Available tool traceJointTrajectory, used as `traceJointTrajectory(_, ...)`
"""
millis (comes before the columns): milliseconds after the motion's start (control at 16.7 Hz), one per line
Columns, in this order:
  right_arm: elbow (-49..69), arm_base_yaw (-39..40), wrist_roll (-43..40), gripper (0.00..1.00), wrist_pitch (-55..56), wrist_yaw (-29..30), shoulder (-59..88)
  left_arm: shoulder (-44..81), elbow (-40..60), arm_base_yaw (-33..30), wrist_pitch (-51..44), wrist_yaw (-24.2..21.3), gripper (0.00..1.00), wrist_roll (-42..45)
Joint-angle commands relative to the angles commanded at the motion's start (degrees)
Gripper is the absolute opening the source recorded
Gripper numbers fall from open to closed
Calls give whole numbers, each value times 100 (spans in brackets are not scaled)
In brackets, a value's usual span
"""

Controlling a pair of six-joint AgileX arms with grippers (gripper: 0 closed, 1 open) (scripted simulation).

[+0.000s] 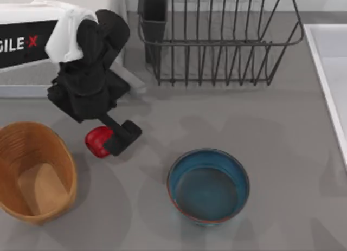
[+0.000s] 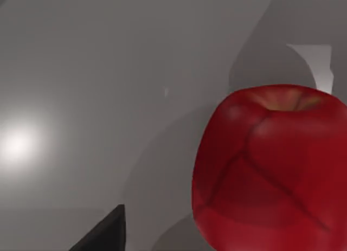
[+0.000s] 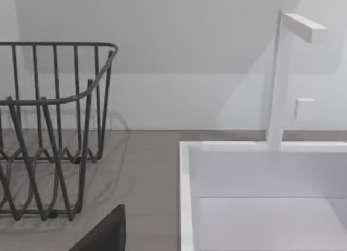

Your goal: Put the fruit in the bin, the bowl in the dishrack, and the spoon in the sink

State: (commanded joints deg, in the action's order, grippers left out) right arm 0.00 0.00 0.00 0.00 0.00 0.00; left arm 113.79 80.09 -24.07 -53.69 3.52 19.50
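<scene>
The red fruit (image 1: 96, 138) lies on the grey table just right of the bin (image 1: 33, 178), a tan wicker basket. My left gripper (image 1: 108, 144) is low over the fruit and open, one dark finger (image 1: 126, 133) against the fruit's right side. In the left wrist view the fruit (image 2: 271, 169) looms close, with a gap between it and a finger (image 2: 103, 237). The blue bowl (image 1: 207, 186) sits empty at front centre. The dishrack (image 1: 217, 42) stands at the back, the sink (image 1: 332, 72) at the right edge. The spoon is out of view.
A white box-like block (image 1: 27, 42) sits at the back left behind my left arm. The right wrist view looks at the dishrack (image 3: 49, 126) and the sink (image 3: 260, 197) with its white tap (image 3: 279, 77); one finger (image 3: 105, 236) of the open right gripper shows there.
</scene>
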Motion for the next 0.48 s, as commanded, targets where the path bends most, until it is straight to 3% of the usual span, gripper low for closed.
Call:
traceJointTrajectory(240, 0, 0, 0, 100, 0, 0, 0, 375, -414, 32, 842, -4, 100, 38)
traceJointTrajectory(480, 0, 0, 0, 100, 0, 0, 0, 477, -477, 57, 971, -5, 100, 67)
